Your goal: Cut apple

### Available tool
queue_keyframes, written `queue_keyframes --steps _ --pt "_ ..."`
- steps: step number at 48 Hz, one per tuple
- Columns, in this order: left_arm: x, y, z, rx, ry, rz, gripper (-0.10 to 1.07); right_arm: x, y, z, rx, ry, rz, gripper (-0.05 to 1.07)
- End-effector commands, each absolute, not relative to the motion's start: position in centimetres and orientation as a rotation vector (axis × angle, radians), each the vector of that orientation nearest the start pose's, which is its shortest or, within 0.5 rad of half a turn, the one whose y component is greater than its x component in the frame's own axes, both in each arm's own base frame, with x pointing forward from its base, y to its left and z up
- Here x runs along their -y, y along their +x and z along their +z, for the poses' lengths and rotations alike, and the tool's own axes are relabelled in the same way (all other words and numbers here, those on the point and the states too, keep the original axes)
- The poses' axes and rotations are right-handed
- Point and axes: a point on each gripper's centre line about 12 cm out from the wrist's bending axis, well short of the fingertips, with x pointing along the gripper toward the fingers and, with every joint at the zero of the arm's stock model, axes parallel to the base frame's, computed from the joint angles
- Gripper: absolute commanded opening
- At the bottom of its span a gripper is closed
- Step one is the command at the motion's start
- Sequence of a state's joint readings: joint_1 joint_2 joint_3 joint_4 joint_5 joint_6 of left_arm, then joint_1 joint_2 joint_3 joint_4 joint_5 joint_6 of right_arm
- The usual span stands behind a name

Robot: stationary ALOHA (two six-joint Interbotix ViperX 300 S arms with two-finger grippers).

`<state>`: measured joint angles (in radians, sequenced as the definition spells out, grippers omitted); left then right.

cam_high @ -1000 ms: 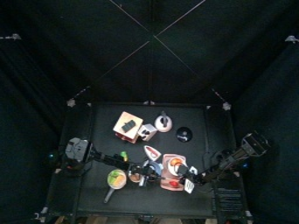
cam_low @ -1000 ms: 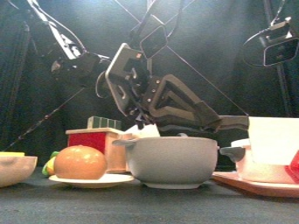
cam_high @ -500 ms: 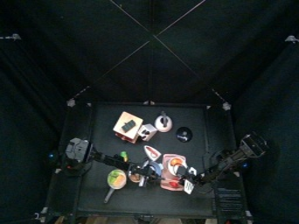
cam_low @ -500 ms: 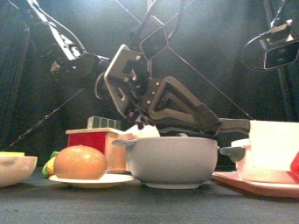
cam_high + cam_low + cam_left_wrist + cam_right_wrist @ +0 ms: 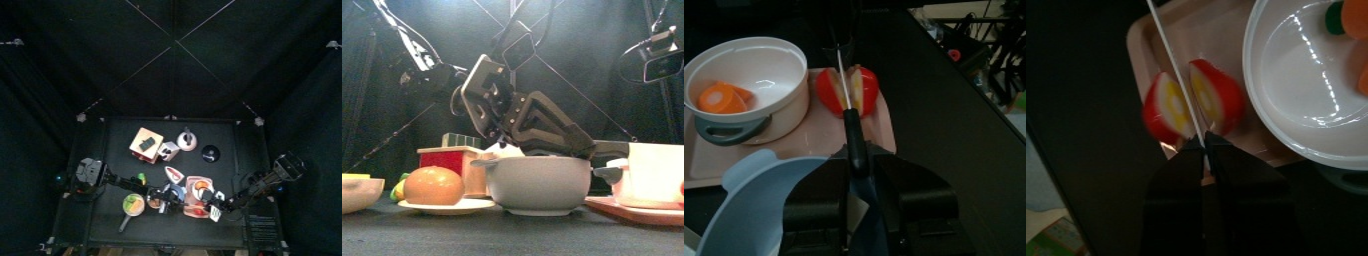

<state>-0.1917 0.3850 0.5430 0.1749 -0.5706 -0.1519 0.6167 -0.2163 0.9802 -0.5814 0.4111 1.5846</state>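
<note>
The apple (image 5: 867,90) is small and red, split into two halves with pale yellow insides, and lies on the pinkish cutting board (image 5: 804,148). It also shows in the right wrist view (image 5: 1227,100) and the top view (image 5: 203,184). The knife (image 5: 854,150) has its thin blade standing in the split between the halves. Its black handle runs back between the jaws of my left gripper (image 5: 865,215), which is shut on it. In the right wrist view the blade (image 5: 1173,50) crosses the apple and runs down into my right gripper (image 5: 1207,200), which looks shut on it.
A white bowl (image 5: 744,55) with an orange piece (image 5: 724,98) stands on the board beside the apple. A blue-grey cup (image 5: 764,215) is close to the left wrist. At the table's front is an orange fruit (image 5: 433,185) on a plate, and at the back a red box (image 5: 456,160).
My left gripper has shifted slightly in the front view, and the right arm's upper part has moved a little. The apple has shifted; the other things on the table have not moved.
</note>
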Motion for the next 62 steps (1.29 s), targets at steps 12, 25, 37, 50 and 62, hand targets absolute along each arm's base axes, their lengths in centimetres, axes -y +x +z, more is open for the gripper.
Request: queue_keyframes --steps 12,25,37,50,62 --pt "10.8 44.6 10.7 -0.363 0.023 -0.303 0.55 -13.1 22.6 12.2 -1.068 0.497 -0.208 0.27" --pt "10.8 44.7 11.6 -0.348 0.026 -0.304 0.55 -13.3 23.1 13.1 -1.045 0.497 -0.190 0.27" --pt "10.8 44.4 14.1 -0.296 0.034 -0.312 0.55 -13.1 23.4 15.3 -0.990 0.527 -0.178 0.28" --pt "10.3 43.6 16.1 -0.259 0.036 -0.308 0.55 -12.6 23.3 17.6 -0.905 0.515 -0.126 0.28" --pt "10.1 42.9 17.3 -0.235 0.032 -0.306 0.55 -11.6 23.6 19.2 -0.825 0.481 -0.101 0.37"
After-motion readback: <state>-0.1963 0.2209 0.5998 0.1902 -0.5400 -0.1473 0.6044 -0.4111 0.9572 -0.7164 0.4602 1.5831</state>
